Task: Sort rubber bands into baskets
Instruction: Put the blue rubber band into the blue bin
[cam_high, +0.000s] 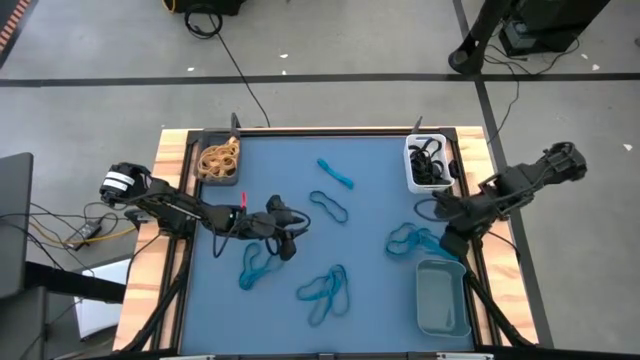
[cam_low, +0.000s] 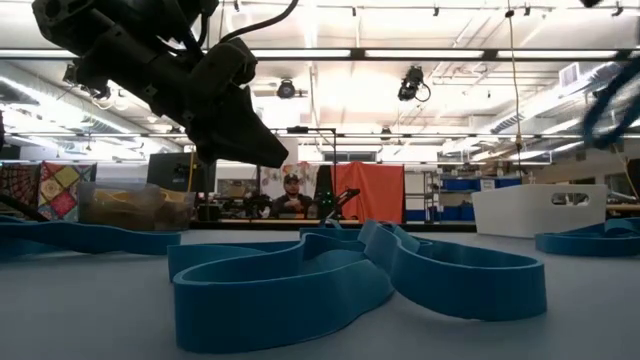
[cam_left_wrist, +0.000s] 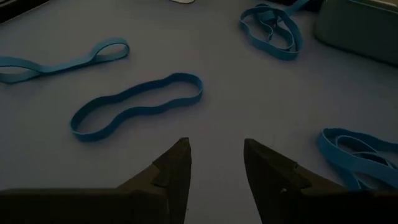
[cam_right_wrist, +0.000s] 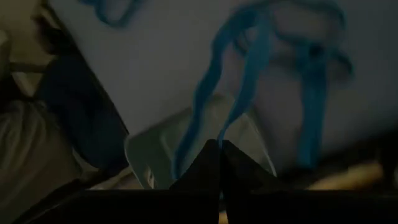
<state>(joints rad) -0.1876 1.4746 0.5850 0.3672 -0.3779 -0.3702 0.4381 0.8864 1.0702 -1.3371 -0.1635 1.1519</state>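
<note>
No brand, label or legible writing anywhere on the baskets, bands or arms.

Left gripper (cam_high: 285, 238) over the blue mat (cam_high: 370, 165), left of centre, fingers (cam_left_wrist: 174, 171) spread with a clear gap, holding nothing. Just ahead of those fingers in the left wrist view, a single blue rubber band (cam_left_wrist: 134, 106) flat on the mat, apart from the tips. Farther off, another long blue band (cam_left_wrist: 62, 59), a tangle of blue loops (cam_left_wrist: 272, 28), and more blue bands (cam_left_wrist: 360, 155) off to one side. From above, a blue band (cam_high: 255, 265) just beside this gripper, on the side toward the near table edge.

Right gripper (cam_high: 450, 240) at the right side of the mat, fingers pressed together and pinching a blue band (cam_right_wrist: 245, 93), which dangles stretched from the closed tips. Below it in the right wrist view, a pale tray surface (cam_right_wrist: 186, 146), blurred; which basket, cannot tell. From above, this gripper between the white basket (cam_high: 412, 170) and the grey-teal basket (cam_high: 442, 298), close to a bunch of blue bands (cam_high: 412, 240).

Dark basket (cam_high: 218, 160) at the far left corner, filled with tan bands (cam_high: 220, 158). White basket with black bands (cam_high: 430, 165) inside. Loose blue bands elsewhere on the mat: near the top centre (cam_high: 335, 175), at centre (cam_high: 328, 205), and a cluster toward the near edge (cam_high: 322, 287).

Beyond the table in the low view, a seated person (cam_low: 291, 200), far off.
</note>
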